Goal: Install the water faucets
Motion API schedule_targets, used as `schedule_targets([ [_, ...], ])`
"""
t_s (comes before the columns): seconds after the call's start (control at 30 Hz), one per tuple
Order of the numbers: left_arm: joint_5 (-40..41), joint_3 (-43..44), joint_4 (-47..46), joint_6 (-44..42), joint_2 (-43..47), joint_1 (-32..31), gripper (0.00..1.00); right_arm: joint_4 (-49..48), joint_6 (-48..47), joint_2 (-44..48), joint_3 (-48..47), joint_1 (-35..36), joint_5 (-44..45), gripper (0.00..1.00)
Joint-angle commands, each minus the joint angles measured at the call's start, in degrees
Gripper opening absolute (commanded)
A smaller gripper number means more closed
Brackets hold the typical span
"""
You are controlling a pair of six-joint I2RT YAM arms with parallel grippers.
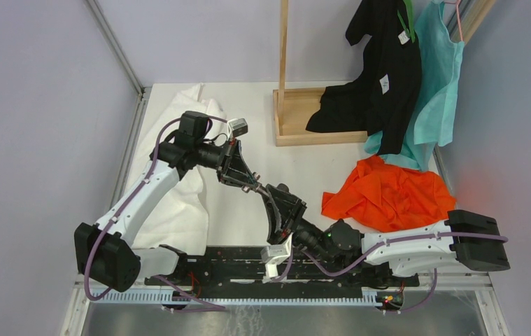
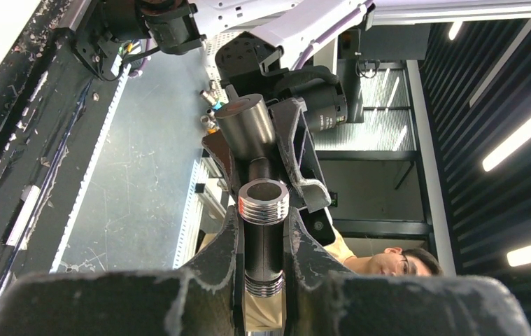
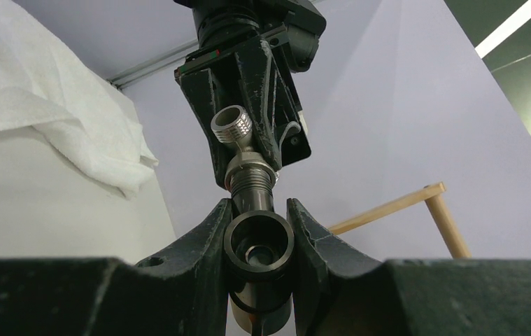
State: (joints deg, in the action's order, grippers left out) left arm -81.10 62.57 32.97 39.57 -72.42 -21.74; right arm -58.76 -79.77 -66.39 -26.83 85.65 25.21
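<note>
The white table carries a crumpled white cloth on its left side, an orange cloth on its right, and a wooden stand at the back hung with a black garment and a teal one. Above the bare middle, the left arm and right arm reach toward each other, and the water faucets sit in the air between their tips, off the table. The left gripper is closed tight on the threaded fitting, pads on its dark barrel between the bright threaded ends. The right gripper is clamped at a narrow gap round the socket fitting, the shorter piece with a grey end, holding its round body. The two barrels lie side by side, with a short stem between them; whether the threads have caught cannot be told. Both parts look like solid metal, so they are likely rigid, heavy for their size and unyielding under the pads. Their smooth round barrels would probably slip or spin in a light grip once twisting begins. The plain barrels, where both grippers hold now, seem the right place. The threads are the delicate part: pinching them or joining the pieces at a tilt risks cross-threading.
</note>
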Motion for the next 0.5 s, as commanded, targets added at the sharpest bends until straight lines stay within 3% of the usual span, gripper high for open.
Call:
schedule_targets([
  [0.0, -3.05, 2.44, 1.85, -2.76, 0.07, -3.01, 0.03, -8.82, 4.55, -0.36, -1.47, -0.83, -3.60, 0.01],
  [0.47, -1.19, 2.05, 1.85, -2.96, -0.09, -3.11, 0.03, -8.34, 13.03, -0.32, -1.95, -0.94, -3.43, 0.01],
])
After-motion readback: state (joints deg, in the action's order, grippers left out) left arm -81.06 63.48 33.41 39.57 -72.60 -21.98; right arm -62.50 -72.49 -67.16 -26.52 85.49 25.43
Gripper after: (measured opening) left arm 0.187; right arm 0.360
